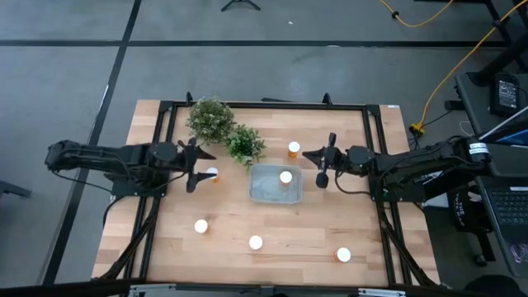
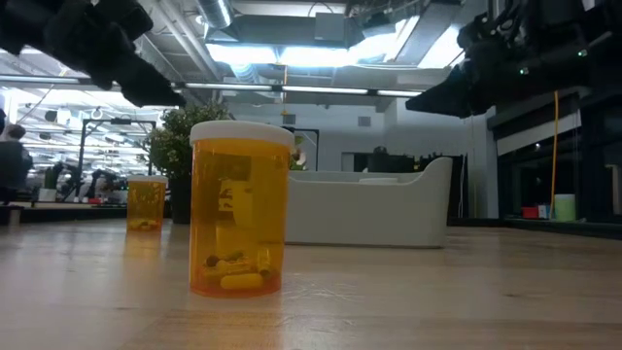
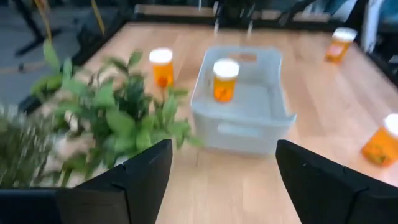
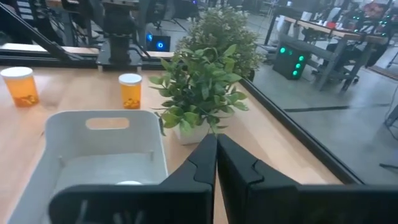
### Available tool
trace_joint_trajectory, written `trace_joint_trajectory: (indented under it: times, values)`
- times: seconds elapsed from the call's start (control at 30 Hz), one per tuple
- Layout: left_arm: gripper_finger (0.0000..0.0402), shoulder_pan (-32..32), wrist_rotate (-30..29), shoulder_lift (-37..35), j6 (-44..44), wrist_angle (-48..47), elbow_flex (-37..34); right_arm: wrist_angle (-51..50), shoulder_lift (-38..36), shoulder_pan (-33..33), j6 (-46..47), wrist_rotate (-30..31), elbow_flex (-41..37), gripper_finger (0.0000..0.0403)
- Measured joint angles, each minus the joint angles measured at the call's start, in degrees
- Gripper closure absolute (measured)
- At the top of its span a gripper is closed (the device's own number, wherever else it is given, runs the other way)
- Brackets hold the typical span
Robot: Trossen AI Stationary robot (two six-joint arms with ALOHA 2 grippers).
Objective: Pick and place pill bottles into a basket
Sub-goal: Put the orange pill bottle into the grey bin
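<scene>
With my left end effector (image 1: 200,167) spread open and empty above the bottle (image 1: 212,174) left of the basket (image 1: 257,191), I'd lower straight over its cap, while my right end effector (image 1: 322,167) waits closed.

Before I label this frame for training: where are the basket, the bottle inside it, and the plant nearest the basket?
basket (image 1: 266,195): high view, bare floor left of the bottle.
bottle inside it (image 1: 285,176): high view, white cap.
plant nearest the basket (image 1: 245,144): high view, leafy top.
</scene>
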Motion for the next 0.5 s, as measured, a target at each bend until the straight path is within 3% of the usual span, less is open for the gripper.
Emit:
trace_joint_trajectory:
  times: [0.4, 0.5]
  values:
    - [0.0119, -9.17, -14.11, 4.05, -11.68, -9.64, 1.54, -1.61, 0.00, -1.54, -1.04, -0.08, -0.33, 0.0385]
    - [0.0119, -9.88, -15.20, 5.71, -17.42, -10.58, 1.54, -3.04, 0.00, -1.54, -1.04, -0.15, -0.33, 0.0385]
